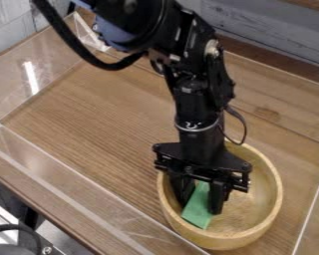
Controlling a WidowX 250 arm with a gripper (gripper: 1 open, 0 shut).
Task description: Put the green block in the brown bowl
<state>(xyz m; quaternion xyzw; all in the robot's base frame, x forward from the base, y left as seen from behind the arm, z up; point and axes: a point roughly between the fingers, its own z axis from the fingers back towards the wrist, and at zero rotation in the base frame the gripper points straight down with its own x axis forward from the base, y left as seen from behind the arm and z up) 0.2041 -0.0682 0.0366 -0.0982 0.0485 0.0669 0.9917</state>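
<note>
The brown bowl (270, 202) sits on the wooden table at the lower right, round, light brown, with a thick rim. My gripper (203, 205) points straight down into its hollow from the black arm above. The green block (197, 214) is a short bright green bar, tilted, caught between the two black fingers (223, 198). Its lower end reaches down near the bowl's floor, but I cannot tell whether it touches. The gripper is shut on the block.
The wooden tabletop (96, 110) stretches to the left and back of the bowl. A clear plastic wall (69, 184) runs along the front edge and the left side. Black cables (83, 50) hang off the arm at the upper left.
</note>
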